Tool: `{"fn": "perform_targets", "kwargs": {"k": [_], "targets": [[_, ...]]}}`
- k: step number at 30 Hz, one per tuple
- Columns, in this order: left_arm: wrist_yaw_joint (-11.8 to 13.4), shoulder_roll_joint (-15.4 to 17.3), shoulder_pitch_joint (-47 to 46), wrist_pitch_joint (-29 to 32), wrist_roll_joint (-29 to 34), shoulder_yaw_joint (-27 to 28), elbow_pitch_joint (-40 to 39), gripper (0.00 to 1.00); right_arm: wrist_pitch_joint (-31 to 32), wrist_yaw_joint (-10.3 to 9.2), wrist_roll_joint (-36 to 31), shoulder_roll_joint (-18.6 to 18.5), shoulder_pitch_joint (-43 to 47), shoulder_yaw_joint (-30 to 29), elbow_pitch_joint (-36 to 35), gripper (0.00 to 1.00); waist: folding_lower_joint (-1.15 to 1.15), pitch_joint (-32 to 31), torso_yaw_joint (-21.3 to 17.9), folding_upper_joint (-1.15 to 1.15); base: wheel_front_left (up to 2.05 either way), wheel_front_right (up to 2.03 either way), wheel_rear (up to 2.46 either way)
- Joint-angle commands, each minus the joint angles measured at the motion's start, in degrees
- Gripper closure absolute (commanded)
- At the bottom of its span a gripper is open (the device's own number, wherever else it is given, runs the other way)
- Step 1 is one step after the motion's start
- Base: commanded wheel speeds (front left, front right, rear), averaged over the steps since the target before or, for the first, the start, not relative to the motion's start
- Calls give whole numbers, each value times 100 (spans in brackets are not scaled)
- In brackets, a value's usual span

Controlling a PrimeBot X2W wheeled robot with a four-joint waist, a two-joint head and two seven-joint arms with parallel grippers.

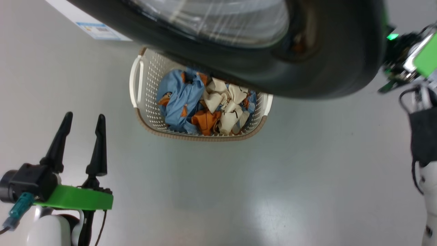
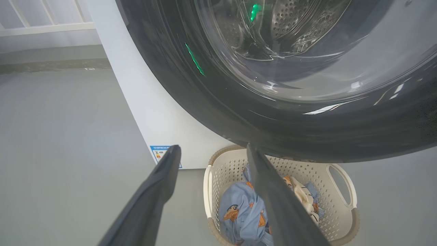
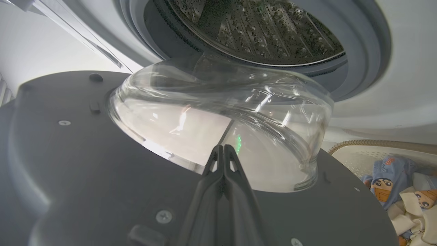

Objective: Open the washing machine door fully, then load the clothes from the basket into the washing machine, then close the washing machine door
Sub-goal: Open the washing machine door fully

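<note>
The washing machine door (image 1: 307,68) stands partly open, and its black rim hangs over the far side of the basket (image 1: 150,78). Blue, cream and orange clothes (image 1: 181,99) lie in the basket. My left gripper (image 1: 85,116) is open and empty above the floor, left of the basket. In the left wrist view its fingertips (image 2: 175,150) point at the door (image 2: 239,112) and the basket (image 2: 307,171). My right gripper (image 3: 223,147) is shut on nothing. Its tips rest at the base of the glass bowl (image 3: 222,112), on the door's inner face (image 3: 68,153). The drum (image 3: 259,30) shows behind it.
The washing machine's white front (image 2: 153,112) carries a blue label (image 2: 158,153) low down. Grey floor (image 1: 239,188) spreads around the basket. My right arm's wrist (image 1: 409,58) shows past the door's right edge. A pale wall and skirting (image 2: 47,30) stand left of the machine.
</note>
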Motion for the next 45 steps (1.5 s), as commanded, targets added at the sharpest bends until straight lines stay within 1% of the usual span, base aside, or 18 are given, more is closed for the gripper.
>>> {"fn": "perform_targets", "kwargs": {"k": [1, 8, 9, 14, 20, 26, 33, 45], "targets": [[-9, 130, 185, -36, -81, 207, -97, 0, 120, 57, 25, 139, 338, 240, -217, 100, 0, -178, -23, 0, 0, 0, 0], [32, 130, 330, -36, -230, 135, -13, 0, 245, 57, -45, 339, 1118, 649, -531, 100, 0, -706, -10, 0, 0, 0, 0], [32, 130, 330, -36, -230, 135, -13, 0, 245, 57, -45, 339, 1118, 649, -531, 100, 0, -706, -10, 0, 0, 0, 0], [106, 129, 551, -36, -343, 83, 50, 0, 214, 57, -82, 595, 1801, 983, -744, 100, 0, -1223, -5, 0, 0, 0, 0], [153, 129, 733, -36, -407, 98, 32, 0, 72, 57, -168, 804, 2263, 1214, -838, 100, 0, -1565, 13, 0, 0, 0, 0], [231, 129, 837, -36, -584, 50, 18, 0, -167, 57, -267, 1013, 2523, 1415, -846, 100, 0, -1797, 62, 0, 0, 0, 0], [288, 129, 939, -36, -742, -84, 15, 0, -419, 57, -374, 1159, 2724, 1729, -751, 100, 0, -2038, 117, 0, 0, 0, 0], [313, 129, 1072, -36, -827, -204, 21, 0, -917, 57, -406, 1338, 2836, 2540, -483, 100, 0, -2327, 158, 0, 0, 0, 0]]}}
